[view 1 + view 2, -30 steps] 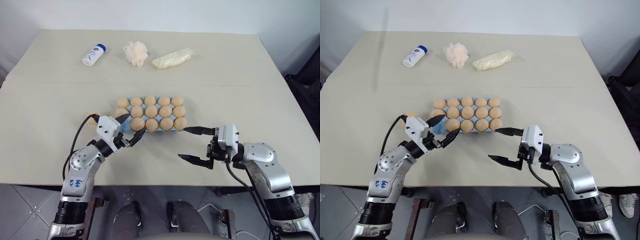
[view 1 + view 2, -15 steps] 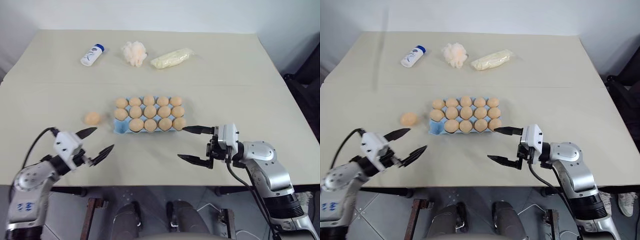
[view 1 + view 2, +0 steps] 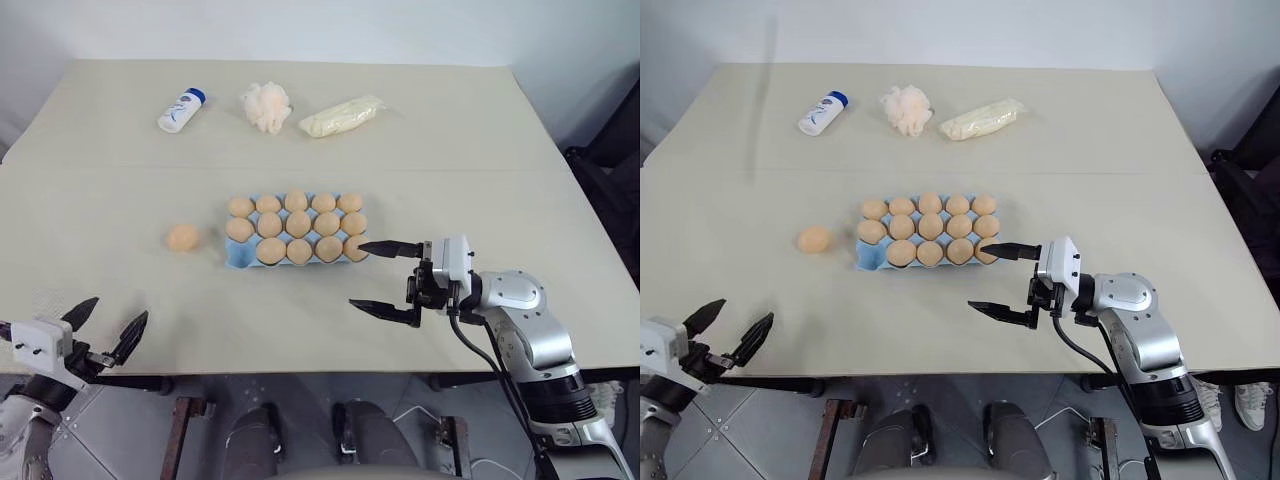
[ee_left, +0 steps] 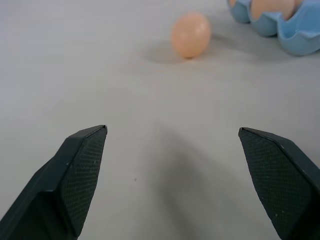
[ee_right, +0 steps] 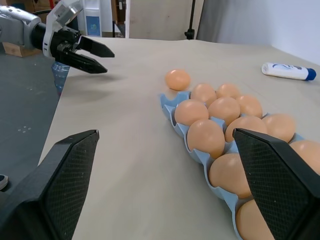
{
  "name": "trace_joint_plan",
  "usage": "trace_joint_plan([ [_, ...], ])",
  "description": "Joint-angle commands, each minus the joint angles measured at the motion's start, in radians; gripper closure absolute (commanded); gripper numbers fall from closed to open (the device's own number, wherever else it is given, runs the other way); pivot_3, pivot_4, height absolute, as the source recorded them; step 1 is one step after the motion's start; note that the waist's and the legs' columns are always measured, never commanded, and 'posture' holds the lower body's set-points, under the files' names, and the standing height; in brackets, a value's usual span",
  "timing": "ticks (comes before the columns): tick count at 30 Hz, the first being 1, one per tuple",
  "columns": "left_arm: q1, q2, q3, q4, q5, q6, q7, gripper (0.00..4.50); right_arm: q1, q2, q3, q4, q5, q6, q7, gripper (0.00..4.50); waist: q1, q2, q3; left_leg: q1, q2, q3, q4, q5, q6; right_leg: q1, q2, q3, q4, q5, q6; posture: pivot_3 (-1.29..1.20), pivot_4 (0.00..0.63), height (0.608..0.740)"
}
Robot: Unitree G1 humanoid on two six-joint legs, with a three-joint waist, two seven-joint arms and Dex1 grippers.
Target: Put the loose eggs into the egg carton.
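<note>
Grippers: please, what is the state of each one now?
Left gripper: open, holding nothing.
Right gripper: open, holding nothing.

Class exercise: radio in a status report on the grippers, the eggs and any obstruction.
Left gripper open, empty, at near table edge. Right gripper open, empty, beside egg carton. One loose egg on table left of carton; one corner cup free. Nothing in the way.

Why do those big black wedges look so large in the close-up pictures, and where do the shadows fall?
Left wrist view: the end effector's fingers sit so near the lens that they look large, while the loose egg is slightly blurred with a soft shadow beside it. Right wrist view: the egg carton is sharp. Left eye view: lighting is even, shadows faint.
</note>
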Motion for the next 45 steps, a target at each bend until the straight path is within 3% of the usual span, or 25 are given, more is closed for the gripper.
trace_joint_plan([
  [1, -0.132, 0.004, -0.051, -0.007, 0.029, 0.022, 0.090, 0.01, -0.024, -0.004, -0.011, -0.001, 0.017, -0.006, 0.012, 0.00, 0.008, 0.000, 0.000, 0.000, 0.000, -0.001, 0.000, 0.000, 0.000, 0.000, 0.000, -0.001, 0.000, 0.000, 0.000, 0.00, 0.150, 0.740],
  [5, -0.284, 0.026, -0.122, 0.026, 0.043, 0.090, 0.123, 0.01, -0.024, -0.002, -0.007, -0.003, 0.013, -0.004, 0.011, 0.00, 0.009, -0.001, 0.000, 0.000, -0.001, -0.003, 0.001, 0.002, 0.001, 0.002, -0.001, -0.002, 0.000, 0.002, 0.000, 0.00, 0.150, 0.740],
  [12, -0.564, 0.036, -0.246, 0.276, 0.134, 0.091, 0.174, 0.01, -0.013, 0.004, 0.001, -0.021, 0.007, 0.004, -0.008, 0.00, 0.004, -0.001, 0.000, 0.000, 0.000, -0.003, 0.000, 0.007, 0.001, 0.000, 0.003, -0.002, 0.001, 0.002, 0.001, 0.00, 0.150, 0.740],
  [19, -0.699, 0.043, -0.311, 0.452, 0.179, 0.064, 0.166, 0.01, -0.010, 0.031, 0.011, -0.017, -0.008, -0.004, -0.043, 0.00, 0.004, -0.001, 0.000, 0.000, 0.000, -0.002, 0.001, 0.009, -0.002, 0.000, 0.003, -0.001, 0.002, 0.001, 0.002, 0.00, 0.150, 0.740],
  [20, -0.707, 0.045, -0.311, 0.465, 0.176, 0.067, 0.163, 0.01, -0.009, 0.035, 0.013, -0.018, -0.009, -0.004, -0.047, 0.00, 0.003, -0.001, 0.000, 0.000, 0.000, -0.002, 0.001, 0.009, -0.002, 0.000, 0.003, -0.001, 0.002, 0.001, 0.002, 0.00, 0.150, 0.740],
  [23, -0.698, 0.056, -0.303, 0.467, 0.166, 0.072, 0.145, 0.61, -0.002, 0.043, 0.015, -0.025, -0.014, -0.005, -0.057, 0.00, 0.004, -0.001, 0.000, 0.000, 0.000, -0.002, 0.001, 0.009, -0.002, 0.000, 0.003, -0.001, 0.003, 0.001, 0.002, 0.00, 0.150, 0.740],
  [27, -0.657, 0.056, -0.277, 0.419, 0.135, 0.039, 0.111, 1.83, 0.005, 0.050, 0.016, -0.026, -0.019, -0.009, -0.064, 0.00, 0.005, -0.001, 0.000, 0.000, 0.000, -0.002, 0.001, 0.009, -0.002, 0.000, 0.003, -0.001, 0.003, 0.001, 0.002, 0.00, 0.150, 0.740],
  [33, -0.556, 0.065, -0.234, 0.222, -0.014, -0.015, -0.066, 1.83, 0.017, 0.049, 0.009, -0.028, -0.020, -0.011, -0.068, 0.00, 0.008, -0.001, 0.000, 0.000, 0.000, -0.002, 0.001, 0.009, -0.003, 0.000, 0.003, -0.001, 0.003, 0.001, 0.002, 0.00, 0.150, 0.740],
  [39, -0.546, 0.101, -0.342, 0.124, -0.006, 0.063, -0.158, 1.83, 0.014, 0.056, 0.017, -0.020, -0.028, -0.017, -0.073, 0.00, 0.015, -0.001, 0.000, 0.000, -0.001, -0.002, 0.001, 0.006, -0.007, 0.000, 0.003, -0.001, 0.003, 0.001, 0.002, 0.00, 0.150, 0.740],
  [45, -0.594, 0.089, -0.425, 0.174, 0.027, 0.060, -0.187, 1.83, 0.011, 0.062, 0.013, -0.021, -0.031, -0.022, -0.087, 0.00, 0.026, -0.001, 0.000, 0.000, -0.001, -0.002, 0.001, 0.007, -0.006, 0.000, 0.002, -0.001, 0.003, 0.001, 0.002, 0.00, 0.150, 0.740],
])
